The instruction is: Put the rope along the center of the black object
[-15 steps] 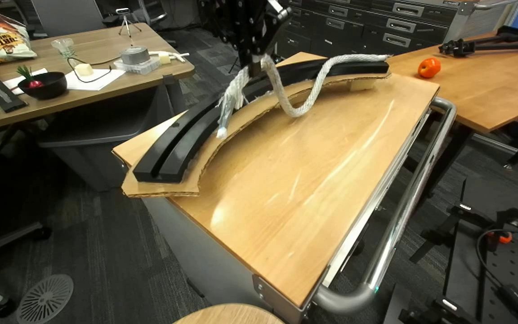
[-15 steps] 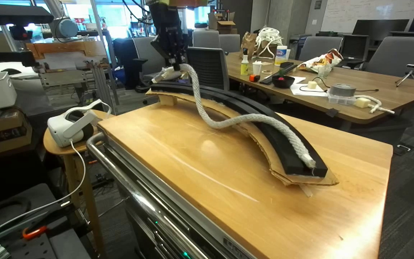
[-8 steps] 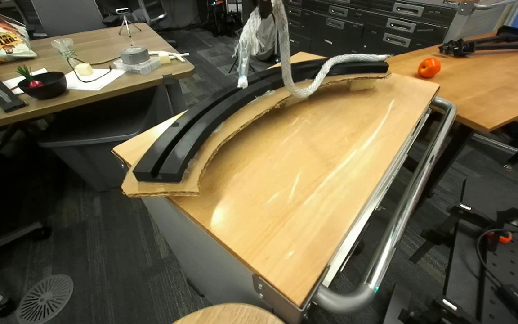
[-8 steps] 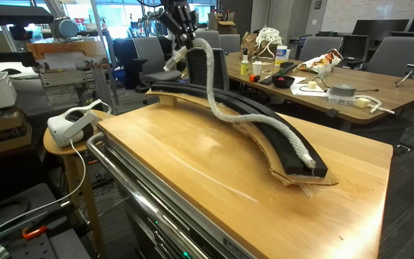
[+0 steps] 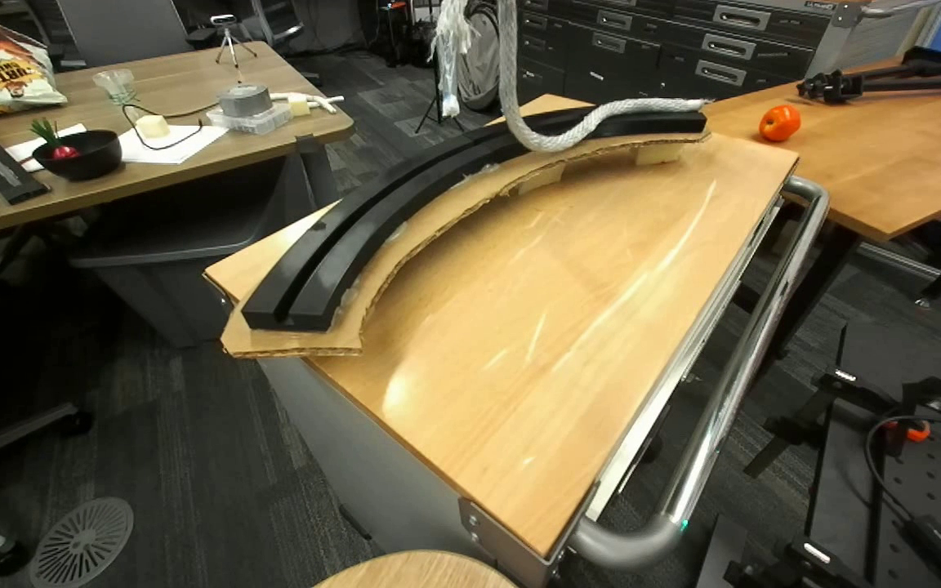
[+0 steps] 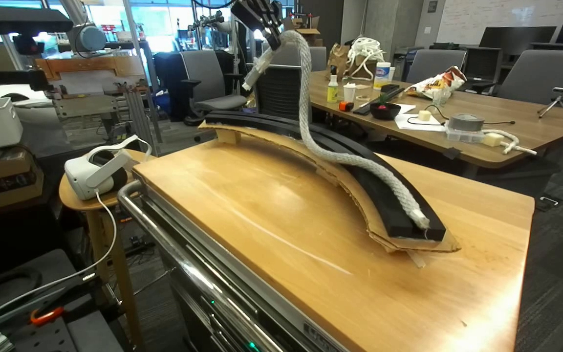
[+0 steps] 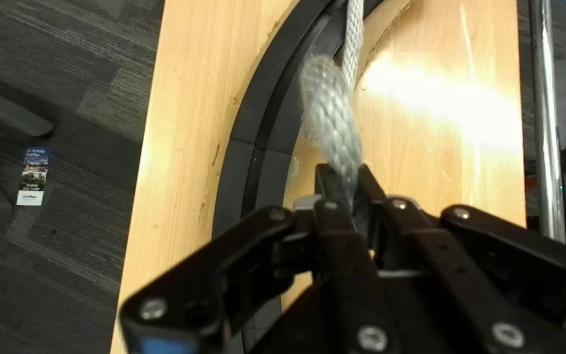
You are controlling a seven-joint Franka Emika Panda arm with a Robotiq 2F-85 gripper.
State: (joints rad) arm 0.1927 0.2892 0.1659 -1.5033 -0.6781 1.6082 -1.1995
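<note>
The black object is a curved track with a groove along its middle, seen in both exterior views and beneath the gripper in the wrist view. My gripper is raised high above it, shut on the pale rope a short way from one end. A frayed, taped tip hangs loose below the fingers. From the grip the rope drops, bends near the track's inner edge and runs onto the track, where its far end rests at the groove's end. In the wrist view the rope arches up from between the fingertips.
Cardboard lies under the track on a wooden top. A shiny metal rail runs along one side. Another table with a black bowl and tape stands behind. A stool bears a white headset.
My gripper has risen with the rope, leaving the top of an exterior view, and shifted toward the rope's resting end. More rope hangs off the surface; that resting end has not moved.
</note>
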